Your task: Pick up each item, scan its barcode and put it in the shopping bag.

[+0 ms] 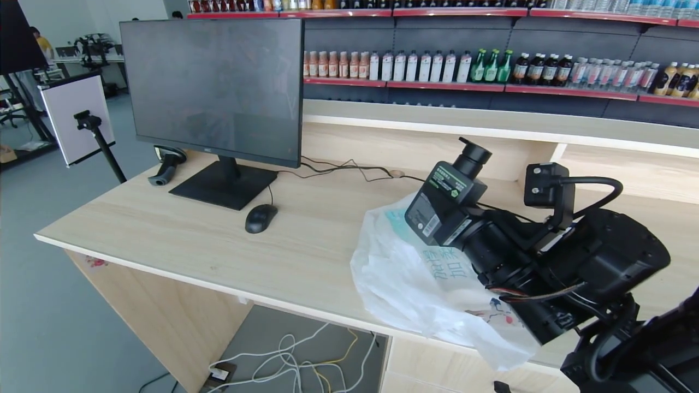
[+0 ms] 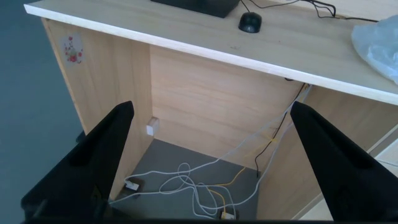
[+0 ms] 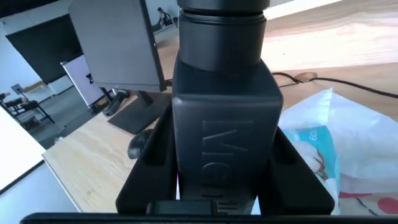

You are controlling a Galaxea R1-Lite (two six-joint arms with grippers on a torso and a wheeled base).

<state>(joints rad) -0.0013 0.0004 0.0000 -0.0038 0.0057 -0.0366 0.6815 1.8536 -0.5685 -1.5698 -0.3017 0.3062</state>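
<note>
My right gripper (image 1: 464, 226) is shut on a black square bottle (image 1: 446, 197) with a round cap and a barcode label on its side. It holds the bottle tilted, just above the white plastic shopping bag (image 1: 404, 278) lying crumpled at the desk's front right. In the right wrist view the bottle (image 3: 224, 124) stands between the gripper's (image 3: 224, 193) dark fingers, with the bag (image 3: 339, 134) beside it. My left gripper (image 2: 211, 107) hangs open and empty below the desk's front edge, facing the hollow under the desk.
A handheld barcode scanner (image 1: 164, 170) rests left of the monitor (image 1: 213, 87) on the wooden desk (image 1: 164, 229). A black mouse (image 1: 260, 218) and thin cables (image 1: 349, 169) lie near the monitor stand. Shelves of drinks (image 1: 464, 65) stand behind. Loose wires (image 2: 199, 186) lie on the floor under the desk.
</note>
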